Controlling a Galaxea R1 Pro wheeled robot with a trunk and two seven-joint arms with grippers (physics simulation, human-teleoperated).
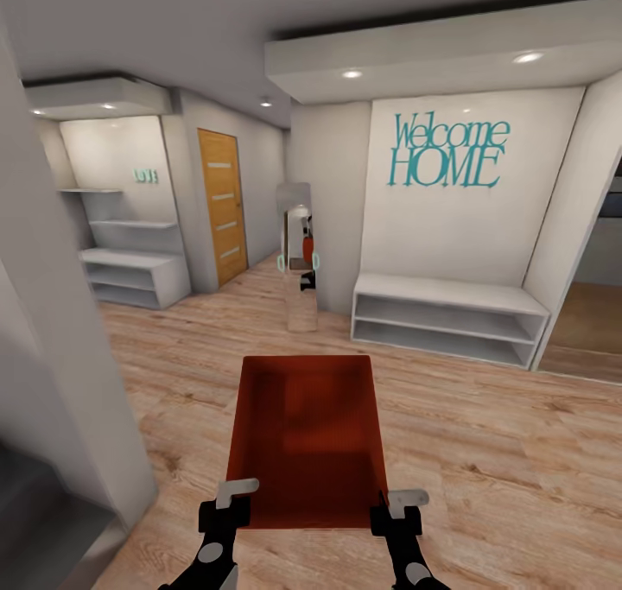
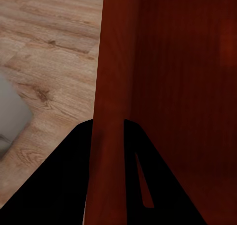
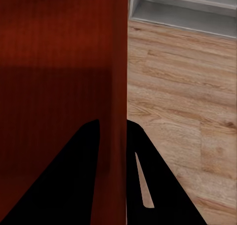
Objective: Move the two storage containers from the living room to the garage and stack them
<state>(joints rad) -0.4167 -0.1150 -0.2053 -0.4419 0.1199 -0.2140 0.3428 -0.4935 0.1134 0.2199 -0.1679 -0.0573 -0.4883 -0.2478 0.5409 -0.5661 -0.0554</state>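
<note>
Here the storage container (image 1: pixel 304 439) hangs between the two claws, carried out in front of the robot above the light wood floor (image 1: pixel 484 452) of an entry hall. The left gripper (image 1: pixel 226 510) pinches the near end of the container's left wall; in the left wrist view that thin red wall (image 2: pixel 111 106) runs straight up between the two dark fingers (image 2: pixel 64 180), one outside it and one inside the bin. The right gripper (image 1: pixel 396 514) does the same on the right wall (image 3: pixel 112 86), closed tight on it.

The bin looks light and empty, its walls thin and plain, so it is probably stiff enough to carry but liable to flex or slip if squeezed at one point only. Both holds sit at the end nearest the robot, so the far end overhangs well beyond the claws and may sag or swing during turns. Rim pinches like these seem the sensible grip; there are no handles to be seen.

Ahead of the claws stand a white bench shelf (image 1: pixel 449 318), a wooden door (image 1: pixel 221 206) and a mirror (image 1: pixel 298 266).
</note>
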